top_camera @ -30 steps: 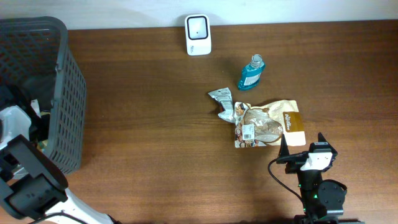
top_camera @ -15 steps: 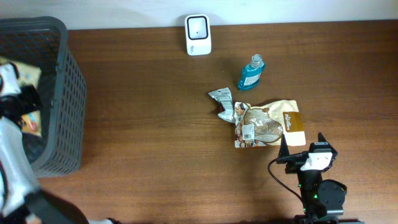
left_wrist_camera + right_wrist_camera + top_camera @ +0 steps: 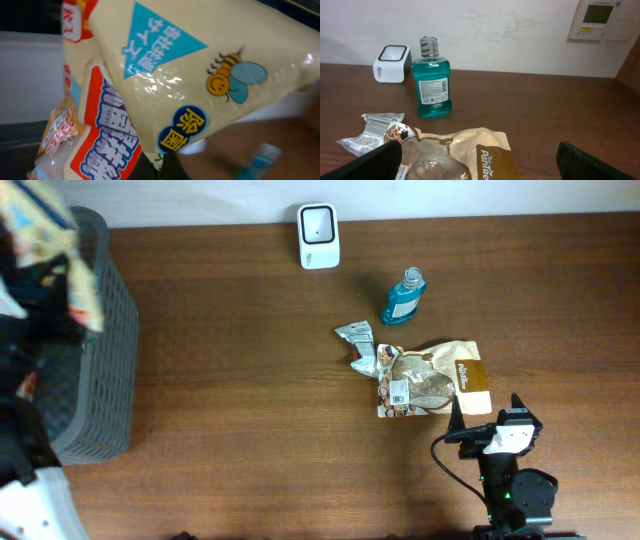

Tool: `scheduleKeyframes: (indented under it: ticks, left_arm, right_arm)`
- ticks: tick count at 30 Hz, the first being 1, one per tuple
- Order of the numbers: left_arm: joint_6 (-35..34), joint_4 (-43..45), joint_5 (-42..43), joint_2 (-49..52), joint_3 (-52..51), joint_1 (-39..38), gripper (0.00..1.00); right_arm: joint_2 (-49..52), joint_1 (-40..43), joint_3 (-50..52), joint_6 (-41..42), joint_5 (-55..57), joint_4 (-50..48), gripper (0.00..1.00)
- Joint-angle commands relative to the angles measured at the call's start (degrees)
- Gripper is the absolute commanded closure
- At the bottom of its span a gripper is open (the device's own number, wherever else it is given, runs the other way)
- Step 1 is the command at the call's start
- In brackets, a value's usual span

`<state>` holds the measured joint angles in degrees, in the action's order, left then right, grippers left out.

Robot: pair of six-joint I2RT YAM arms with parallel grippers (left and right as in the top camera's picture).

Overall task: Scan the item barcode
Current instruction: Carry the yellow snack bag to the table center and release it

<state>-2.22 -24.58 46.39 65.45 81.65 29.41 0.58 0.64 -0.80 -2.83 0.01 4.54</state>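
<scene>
The item is a cream wipes packet (image 3: 165, 75) printed with a bee, a blue triangle and red-and-blue lettering. It fills the left wrist view. My left gripper (image 3: 159, 167) is shut on its lower edge. From overhead the packet (image 3: 45, 230) is a blur above the far-left basket. The white barcode scanner (image 3: 318, 235) stands at the back middle of the table and also shows in the right wrist view (image 3: 392, 63). My right gripper (image 3: 488, 412) rests open near the front right, its fingers (image 3: 370, 162) spread just short of a brown bag with nothing between them.
A dark mesh basket (image 3: 100, 330) stands at the left edge. A teal mouthwash bottle (image 3: 404, 297) is right of the scanner. A crumpled silver packet (image 3: 358, 345) and a brown PanTre bag (image 3: 440, 380) lie just beyond my right gripper.
My left arm has lifted the packet up out of the basket and closer to the overhead camera. The right arm and the table items have not moved.
</scene>
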Motion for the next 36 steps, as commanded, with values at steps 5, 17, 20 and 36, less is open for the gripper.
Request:
scheduleKeyframes:
  ticks: [5,17,20,36]
  left_arm:
    - [-2.0,-14.6,-1.0,4.6,0.9,-26.0,1.0]
    - [-2.1,-18.8,-24.4,27.0,0.9,-48.9,1.0]
    - [-2.1,-17.7,-28.0,33.4,0.9,-51.5,1.0]
    - [-3.0,-12.2,-26.0,39.3,4.5,-55.9,0.51]
  right_arm:
    - [-0.4,-0.4,0.5,0.1,0.5,0.2,0.02]
    - [-0.4,-0.4,0.5,0.1,0.5,0.2,0.01]
    - [-0.4,-0.4,0.5,0.1,0.5,0.2,0.02]
    - [-0.4,-0.4,0.5,0.1,0.5,0.2,0.02]
